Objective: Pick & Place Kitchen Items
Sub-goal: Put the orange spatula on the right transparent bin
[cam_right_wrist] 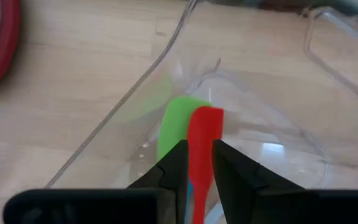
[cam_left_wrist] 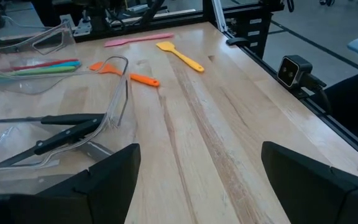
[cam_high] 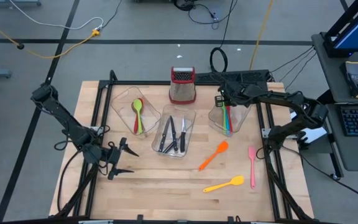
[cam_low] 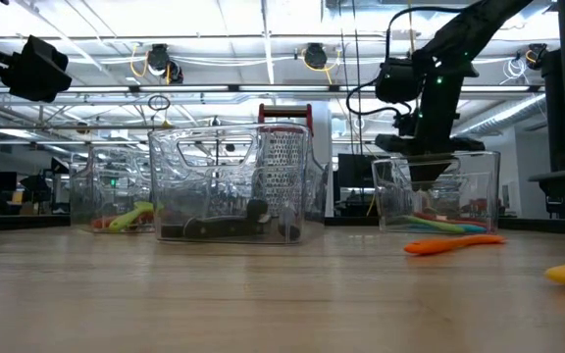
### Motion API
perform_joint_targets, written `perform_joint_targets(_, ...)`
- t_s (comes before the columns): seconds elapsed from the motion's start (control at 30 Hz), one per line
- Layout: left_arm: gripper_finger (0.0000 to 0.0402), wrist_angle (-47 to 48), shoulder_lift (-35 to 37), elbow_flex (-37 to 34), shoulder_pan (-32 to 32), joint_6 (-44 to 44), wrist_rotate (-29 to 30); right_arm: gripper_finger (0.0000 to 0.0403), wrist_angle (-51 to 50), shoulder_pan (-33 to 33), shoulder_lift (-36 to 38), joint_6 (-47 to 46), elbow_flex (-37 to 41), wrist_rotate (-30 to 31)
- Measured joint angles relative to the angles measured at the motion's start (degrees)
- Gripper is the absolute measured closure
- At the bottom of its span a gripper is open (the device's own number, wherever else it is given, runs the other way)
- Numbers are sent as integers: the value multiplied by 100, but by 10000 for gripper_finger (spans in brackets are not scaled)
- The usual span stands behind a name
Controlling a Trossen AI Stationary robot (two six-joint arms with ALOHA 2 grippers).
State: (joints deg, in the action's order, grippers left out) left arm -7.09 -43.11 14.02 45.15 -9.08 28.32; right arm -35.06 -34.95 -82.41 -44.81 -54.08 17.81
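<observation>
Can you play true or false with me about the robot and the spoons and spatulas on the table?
1. The right tool is part open over a red spatula in the right tub. True.
2. The left tool is holding a knife. False: it is open and empty, over bare wood in front of the left tub.
3. The black-handled knives lie in the middle tub. True.
4. The orange spatula is inside a tub. False: it lies loose on the table, near the pink spatula and the yellow spatula.
5. The box grater stands behind the tubs. True.
</observation>
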Motion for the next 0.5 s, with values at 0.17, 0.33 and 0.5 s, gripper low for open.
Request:
perform_joint_targets(0.17, 66, 7, 0, 0, 0, -6, 0, 349, -15, 17, 387, 106, 2, -35)
perform_joint_targets(0.33, 66, 7, 0, 0, 0, -7, 1, 379, -18, 211, 1085, 360, 2, -5)
perform_joint_targets(0.5, 66, 16, 0, 0, 0, 17, 2, 399, -10, 601, 1772, 869, 2, -13)
